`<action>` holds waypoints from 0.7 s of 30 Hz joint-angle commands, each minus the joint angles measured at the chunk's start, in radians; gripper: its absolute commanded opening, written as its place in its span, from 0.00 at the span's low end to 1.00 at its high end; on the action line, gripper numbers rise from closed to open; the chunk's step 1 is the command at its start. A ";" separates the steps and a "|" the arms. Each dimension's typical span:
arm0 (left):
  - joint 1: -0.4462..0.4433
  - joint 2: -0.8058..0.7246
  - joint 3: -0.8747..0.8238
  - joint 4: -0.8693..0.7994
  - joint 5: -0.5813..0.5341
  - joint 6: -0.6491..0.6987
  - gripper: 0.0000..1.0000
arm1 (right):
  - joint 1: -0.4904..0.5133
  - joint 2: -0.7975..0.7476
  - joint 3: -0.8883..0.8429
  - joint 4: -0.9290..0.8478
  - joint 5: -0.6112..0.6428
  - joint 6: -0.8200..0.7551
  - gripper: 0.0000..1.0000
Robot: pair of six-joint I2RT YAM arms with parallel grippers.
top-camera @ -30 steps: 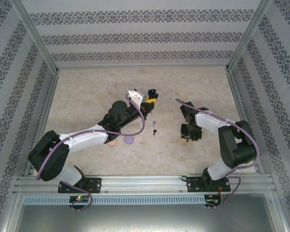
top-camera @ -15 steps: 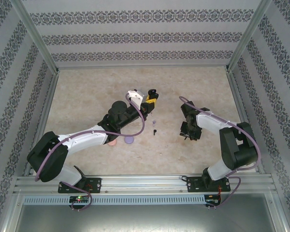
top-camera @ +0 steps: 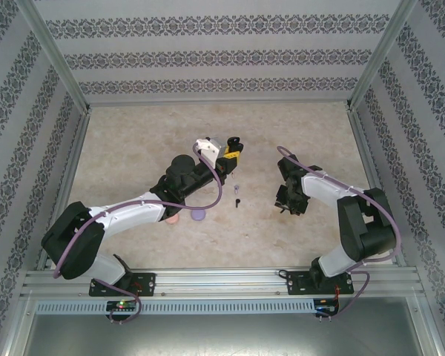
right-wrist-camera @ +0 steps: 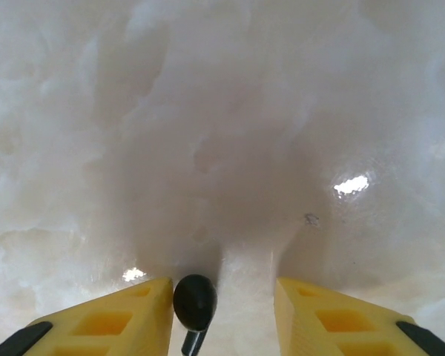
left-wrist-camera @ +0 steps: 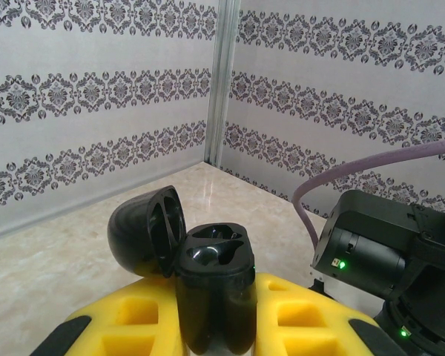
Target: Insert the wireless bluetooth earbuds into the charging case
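- You see the left gripper (top-camera: 233, 148) out over the middle of the table (top-camera: 133, 133), closed tight on the charging case (top-camera: 236, 142)
- In the left wrist view the black case (left-wrist-camera: 211, 274) stands upright between the two yellow fingers (left-wrist-camera: 141, 319), and it touches both of them
- The lid (left-wrist-camera: 144, 237) of the case is swung back on its hinge and leans to the left of that view. The two hollows in the body face up and are dark inside, so you cannot tell more about them
- The right gripper (top-camera: 284, 206) is near the middle of the table on your right side, well apart from the case, and it points down to the surface
- In the right wrist view the jaws of the right gripper (right-wrist-camera: 222, 289) stand partly apart, neither wide nor narrow
- A black earbud (right-wrist-camera: 195, 299) sits between them. Its round head touches the finger on the left of that view and a clear gap stays to the other finger. Its stem runs down out of the picture
- This earbud is not gripped
- Two more earbuds lie loose on the table between the two grippers: a pale purple-looking one (top-camera: 236, 188) and, just nearer to the arm bases, a black one (top-camera: 239, 202)
- A purple disc (top-camera: 199, 215) and a pink disc (top-camera: 173, 218) lie beside the left arm. The pink one is partly hidden under the arm
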 commanded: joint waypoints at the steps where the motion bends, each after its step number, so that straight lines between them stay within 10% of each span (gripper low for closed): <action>1: -0.016 -0.017 -0.008 0.047 0.009 0.012 0.00 | -0.008 0.028 0.020 0.005 -0.021 0.027 0.44; 21: -0.016 -0.021 -0.027 0.078 0.006 0.007 0.00 | 0.041 0.142 0.136 0.003 -0.071 0.113 0.47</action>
